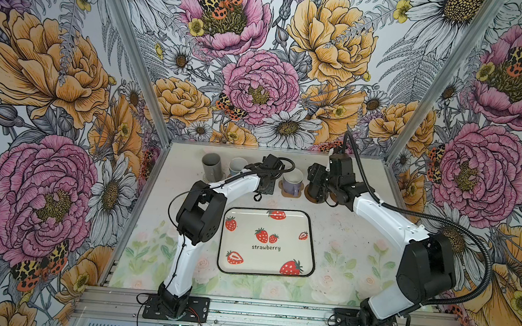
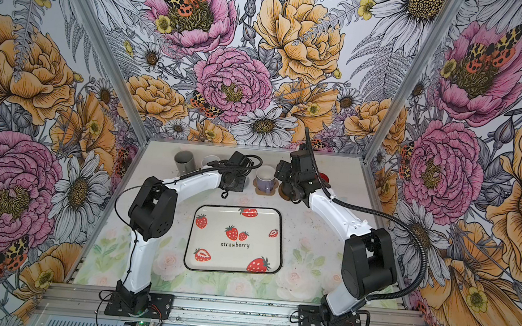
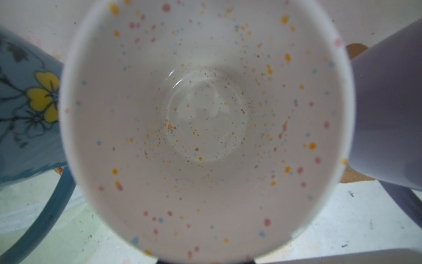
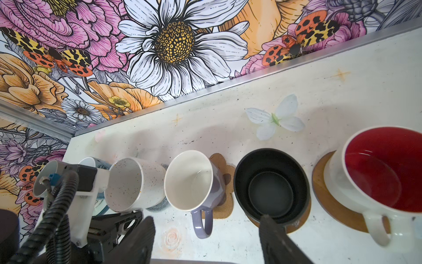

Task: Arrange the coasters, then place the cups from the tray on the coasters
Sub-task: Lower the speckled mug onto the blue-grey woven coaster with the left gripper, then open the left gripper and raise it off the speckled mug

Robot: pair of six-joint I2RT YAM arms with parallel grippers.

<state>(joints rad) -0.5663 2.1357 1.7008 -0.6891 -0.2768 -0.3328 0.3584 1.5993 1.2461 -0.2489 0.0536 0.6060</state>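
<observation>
The strawberry tray [image 1: 277,258] is bare in both top views. The cups stand in a row at the back: grey [image 1: 211,166], light blue [image 1: 237,166], white speckled [image 4: 130,182] on a grey woven coaster [image 4: 157,206], lilac [image 4: 189,180] on the paw coaster [image 4: 225,169], black [image 4: 271,182] on a brown disc [image 4: 301,217], and the red-inside cup [image 4: 376,173] on a round wooden-looking coaster [image 4: 324,187]. My left gripper [image 1: 266,183] is over the white cup [image 3: 205,114], shut at its near rim where the handle is hidden. My right gripper [image 4: 205,240] stands open before the lilac and black cups.
The back wall and its metal rail [image 4: 251,77] run close behind the cup row. The cups stand nearly side by side. In the left wrist view the light blue cup [image 3: 27,114] and the lilac cup [image 3: 388,114] flank the white one closely.
</observation>
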